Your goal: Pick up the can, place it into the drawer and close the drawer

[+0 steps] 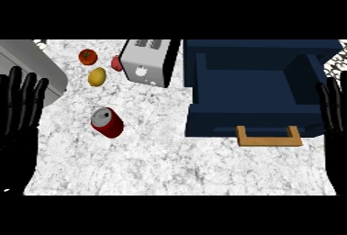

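Can point(107, 122) stands seemingly upright near counter's point(176, 160) left edge, close to left hand point(20, 105) (fingers straight, empty); right hand point(333, 108), likewise open, well apart at right edge.

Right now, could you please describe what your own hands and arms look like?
Both hands are plain black. The left hand has long, slim, rod-like fingers with faint grey highlights; the right hand looks the same, partly cut off by the view's edge. Below the left hand the arm is a dark shape. No cables or markings show.
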Action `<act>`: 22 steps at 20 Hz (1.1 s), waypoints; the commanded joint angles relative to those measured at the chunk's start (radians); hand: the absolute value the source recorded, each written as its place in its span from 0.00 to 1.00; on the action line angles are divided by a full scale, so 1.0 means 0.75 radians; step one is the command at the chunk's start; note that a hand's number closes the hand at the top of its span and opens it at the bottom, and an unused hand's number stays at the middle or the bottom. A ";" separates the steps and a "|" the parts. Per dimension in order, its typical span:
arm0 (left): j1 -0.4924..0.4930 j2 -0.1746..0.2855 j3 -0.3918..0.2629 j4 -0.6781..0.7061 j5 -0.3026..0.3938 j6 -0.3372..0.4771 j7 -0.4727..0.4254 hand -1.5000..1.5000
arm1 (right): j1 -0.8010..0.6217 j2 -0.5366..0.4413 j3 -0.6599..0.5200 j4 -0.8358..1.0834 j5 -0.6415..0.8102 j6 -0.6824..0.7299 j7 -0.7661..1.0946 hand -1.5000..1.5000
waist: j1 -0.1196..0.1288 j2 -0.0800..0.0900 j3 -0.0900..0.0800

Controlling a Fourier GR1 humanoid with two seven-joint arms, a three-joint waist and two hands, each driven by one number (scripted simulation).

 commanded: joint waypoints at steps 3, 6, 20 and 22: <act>-0.067 0.087 0.135 0.178 0.241 -0.189 -0.082 0.00 | -0.017 -0.036 0.011 -0.040 -0.061 0.075 0.050 0.00 | -0.006 -0.009 0.027; -0.146 0.153 0.121 0.194 0.360 -0.316 -0.009 0.00 | -0.015 0.011 0.055 0.062 -0.074 0.084 -0.021 0.00 | -0.004 -0.007 0.028; 0.039 0.268 0.258 0.017 0.434 -0.287 0.565 0.00 | 0.383 0.006 -0.226 -0.065 -0.222 0.117 0.116 0.00 | -0.002 -0.012 0.029; 0.127 0.274 0.309 0.047 0.474 -0.381 0.478 0.00 | 0.420 -0.009 -0.266 -0.096 -0.265 0.154 0.137 0.00 | -0.001 -0.012 0.028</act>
